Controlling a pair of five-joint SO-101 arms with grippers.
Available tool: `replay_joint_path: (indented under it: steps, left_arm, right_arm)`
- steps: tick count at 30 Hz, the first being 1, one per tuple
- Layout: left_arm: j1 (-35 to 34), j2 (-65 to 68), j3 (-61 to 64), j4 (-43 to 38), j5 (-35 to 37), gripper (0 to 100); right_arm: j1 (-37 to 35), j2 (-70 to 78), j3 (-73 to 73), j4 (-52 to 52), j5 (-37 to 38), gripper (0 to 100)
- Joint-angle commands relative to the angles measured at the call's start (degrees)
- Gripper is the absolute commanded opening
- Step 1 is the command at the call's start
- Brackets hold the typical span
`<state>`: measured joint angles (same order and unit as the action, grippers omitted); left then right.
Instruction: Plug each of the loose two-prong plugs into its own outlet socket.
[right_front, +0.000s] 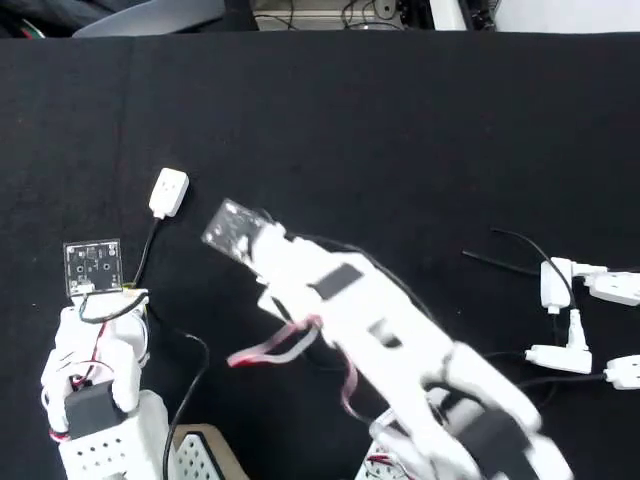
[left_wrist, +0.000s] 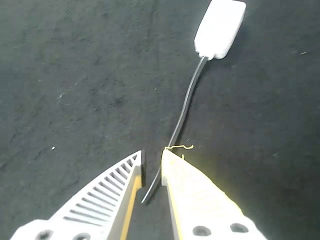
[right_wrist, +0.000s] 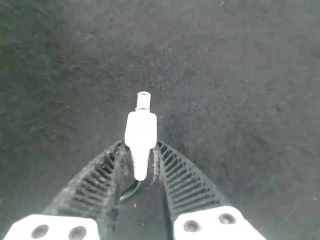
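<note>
A white outlet socket (right_front: 168, 192) lies on the black table at the left, its thin black cable (right_front: 147, 250) running back to my left arm. In the left wrist view my left gripper (left_wrist: 152, 160) is shut on that cable (left_wrist: 182, 112), with the socket (left_wrist: 220, 27) a short way ahead. My right arm (right_front: 350, 310) stretches diagonally to the table's middle, close to the right of the socket. My right gripper (right_wrist: 139, 150) is shut on a white plug (right_wrist: 140, 131), whose metal tip (right_wrist: 143, 99) points away over bare black cloth.
Several white plugs and sockets with black cables lie at the right edge (right_front: 556, 283), (right_front: 612, 288), (right_front: 560, 356), (right_front: 625, 372). A black cable (right_front: 195, 375) trails along the front between the arm bases. Red wires (right_front: 265, 350) hang from the right arm.
</note>
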<state>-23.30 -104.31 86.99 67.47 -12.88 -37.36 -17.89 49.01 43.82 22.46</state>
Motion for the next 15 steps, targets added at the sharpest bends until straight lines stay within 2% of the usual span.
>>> replay_joint_path:
  steps: [1,6,15]
  left_arm:
    - [-5.7,-0.2,1.0,-0.9,-5.2,8]
    - [-10.2,-0.3,3.7,-1.4,-9.2,8]
    - [-8.2,-0.3,7.1,-9.1,-5.5,8]
  right_arm:
    - [0.1,14.5,-13.8,2.5,0.7,1.2]
    - [-1.8,27.0,-24.2,5.7,1.0,1.2]
    - [-0.9,33.5,-31.3,11.2,-3.2,1.4]
